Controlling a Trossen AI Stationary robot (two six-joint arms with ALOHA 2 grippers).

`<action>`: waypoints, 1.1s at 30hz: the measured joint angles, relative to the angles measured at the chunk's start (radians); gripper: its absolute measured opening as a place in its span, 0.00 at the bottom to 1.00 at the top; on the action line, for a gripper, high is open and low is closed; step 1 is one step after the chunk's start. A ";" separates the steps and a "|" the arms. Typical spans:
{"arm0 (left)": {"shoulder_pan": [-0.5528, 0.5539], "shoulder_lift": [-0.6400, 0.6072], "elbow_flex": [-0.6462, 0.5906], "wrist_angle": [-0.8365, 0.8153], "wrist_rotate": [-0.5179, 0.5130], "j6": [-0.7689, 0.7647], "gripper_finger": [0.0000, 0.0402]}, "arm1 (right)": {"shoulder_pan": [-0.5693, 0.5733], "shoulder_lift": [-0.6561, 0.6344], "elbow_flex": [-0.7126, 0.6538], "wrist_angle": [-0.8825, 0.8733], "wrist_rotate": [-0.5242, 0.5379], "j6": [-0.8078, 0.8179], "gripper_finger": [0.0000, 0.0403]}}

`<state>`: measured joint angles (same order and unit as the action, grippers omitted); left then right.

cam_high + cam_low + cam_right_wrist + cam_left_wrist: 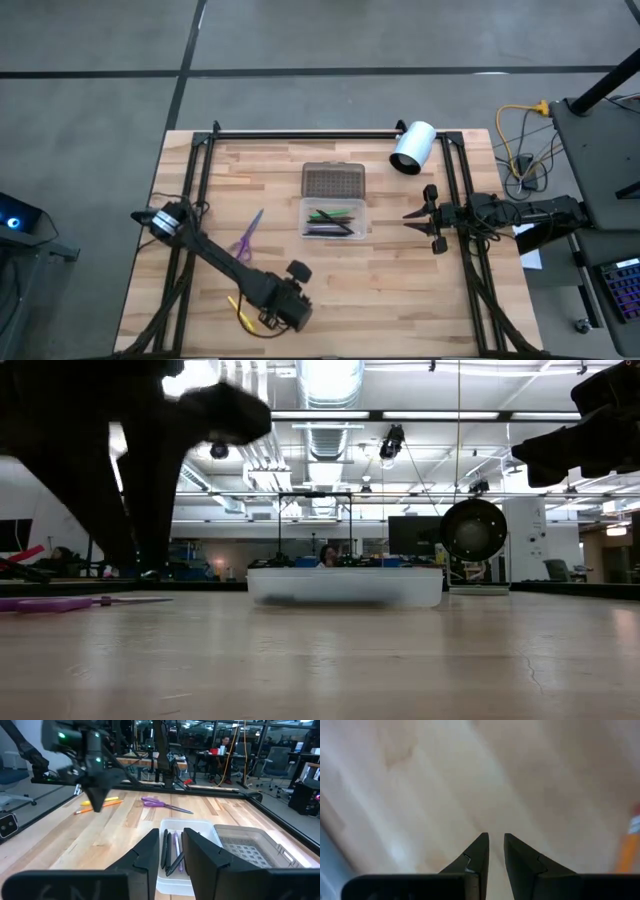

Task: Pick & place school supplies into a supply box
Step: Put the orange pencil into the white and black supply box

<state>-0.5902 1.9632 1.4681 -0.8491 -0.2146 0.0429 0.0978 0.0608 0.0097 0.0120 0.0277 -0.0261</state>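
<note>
- The left gripper is seen low over the near-left part of the desk, with its fingers drawn almost together and nothing between them.
- 2 loose pencils, a yellow pencil and an orange pencil, lie just beside that gripper on the wood; in the left wrist view only an orange sliver shows, off to one side of the fingers rather than between them.
- The pencils' long axes appear to run slantwise across the desk, so a sideways shift and a wider opening would probably be needed before a grasp.
- The purple scissors lie flat, farther in from the left gripper, to the left of both it and the supply box.
- The supply box sits open at mid-desk, already holding several dark and green pens, with its dotted lid touching its far side.
- The right gripper waits just to the right of the box, its fingers nearly closed and empty.
- The left arm is judged clearly nearer to the pencils and scissors; the right arm is well apart from them.
</note>
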 joint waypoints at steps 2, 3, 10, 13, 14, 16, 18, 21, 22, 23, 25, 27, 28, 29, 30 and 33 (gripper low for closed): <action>-0.008 0.014 0.042 -0.022 0.024 0.000 0.11 | 0.000 0.000 0.000 0.000 0.000 0.000 0.20; -0.013 0.024 0.060 -0.040 0.029 -0.001 0.11 | 0.000 0.000 0.000 0.000 0.000 0.000 0.20; -0.053 0.065 0.137 -0.129 0.041 -0.013 0.11 | 0.000 0.000 0.000 0.000 0.000 0.000 0.18; -0.066 0.065 0.136 -0.130 0.095 -0.043 0.11 | 0.000 0.000 0.000 0.000 0.000 0.000 0.17; -0.071 0.065 0.136 -0.129 0.110 -0.055 0.11 | 0.000 0.000 0.000 0.000 0.000 0.000 0.17; -0.081 0.065 0.136 -0.122 0.134 -0.079 0.11 | 0.000 0.000 0.000 0.000 0.000 0.000 0.17; -0.093 0.065 0.136 -0.118 0.136 -0.100 0.11 | 0.000 0.000 0.000 0.000 0.000 0.000 0.18; -0.108 0.065 0.136 -0.109 0.148 -0.126 0.11 | 0.000 0.000 0.000 0.000 0.000 0.000 0.19; -0.112 0.065 0.136 -0.107 0.153 -0.138 0.11 | 0.000 0.000 0.000 0.000 0.000 0.000 0.19; -0.114 0.065 0.136 -0.102 0.160 -0.148 0.11 | 0.000 0.000 0.000 0.000 0.000 0.000 0.19; -0.121 0.065 0.136 -0.093 0.164 -0.153 0.11 | 0.000 0.000 0.000 0.000 0.000 0.000 0.20; -0.125 0.065 0.134 -0.095 0.164 -0.152 0.11 | 0.000 0.000 0.000 0.000 0.000 0.000 0.20; -0.126 0.065 0.134 -0.094 0.165 -0.150 0.11 | 0.000 0.000 0.000 0.000 0.000 0.000 0.20; -0.129 0.065 0.134 -0.094 0.166 -0.150 0.11 | 0.000 0.000 0.000 0.000 0.000 0.000 0.19; -0.129 0.065 0.134 -0.094 0.174 -0.150 0.11 | 0.000 0.000 0.000 0.000 0.000 0.000 0.19; -0.130 0.065 0.134 -0.085 0.219 -0.150 0.11 | 0.000 0.000 0.000 0.000 0.000 0.000 0.18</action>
<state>-0.7207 2.0285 1.6018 -0.9344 0.0044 -0.1066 0.0981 0.0608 0.0097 0.0120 0.0277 -0.0261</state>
